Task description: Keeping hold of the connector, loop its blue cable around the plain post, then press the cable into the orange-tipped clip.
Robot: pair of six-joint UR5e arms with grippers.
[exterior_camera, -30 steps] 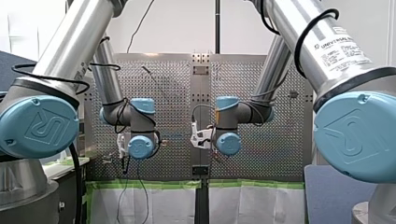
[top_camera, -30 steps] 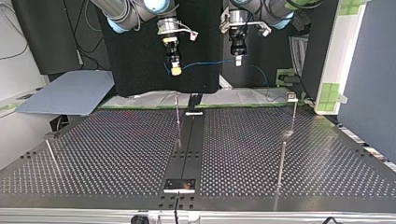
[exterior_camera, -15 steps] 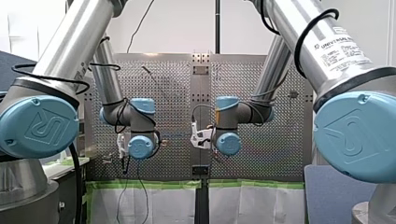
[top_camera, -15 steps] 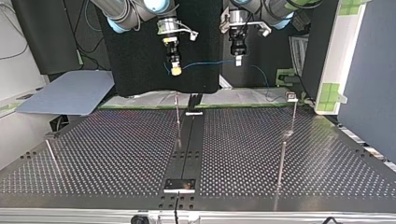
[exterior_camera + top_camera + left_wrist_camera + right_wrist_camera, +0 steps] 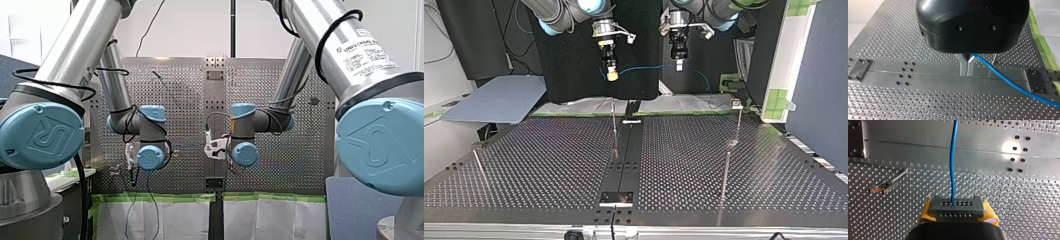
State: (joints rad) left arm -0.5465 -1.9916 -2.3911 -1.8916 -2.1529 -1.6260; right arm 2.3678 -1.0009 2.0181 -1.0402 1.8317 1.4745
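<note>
In the front view, my left arm point(image 5: 151, 157) and my right arm point(image 5: 245, 153) each bend in at the elbow and point their wrists at the table point(image 5: 175, 90). One is on each side of the middle strip point(image 5: 215, 100). The grippers are hard to see from here. In the top view, the left gripper point(image 5: 679, 65) and the right gripper point(image 5: 612, 76) hang high above the far end of the strip. They point down, with lots of free room under them. The blue cable point(image 5: 644, 67) runs through the air between them, nearly flat. The orange-tipped clip point(image 5: 614, 122) stands just beside the strip, and other thin posts point(image 5: 725, 175) stand well off toward the table's side edges. In the left wrist view, the metal fingers point(image 5: 964, 66) are pressed together over the strip. The cable seems pinched between them, though the black body hides part of it. In the right wrist view, the yellow pads point(image 5: 926, 210) squeeze the grey connector point(image 5: 956, 206), and the cable goes straight ahead across the strip. The orange-tipped clip point(image 5: 880, 188) stands off to one side of the strip, well apart from the cable.
</note>
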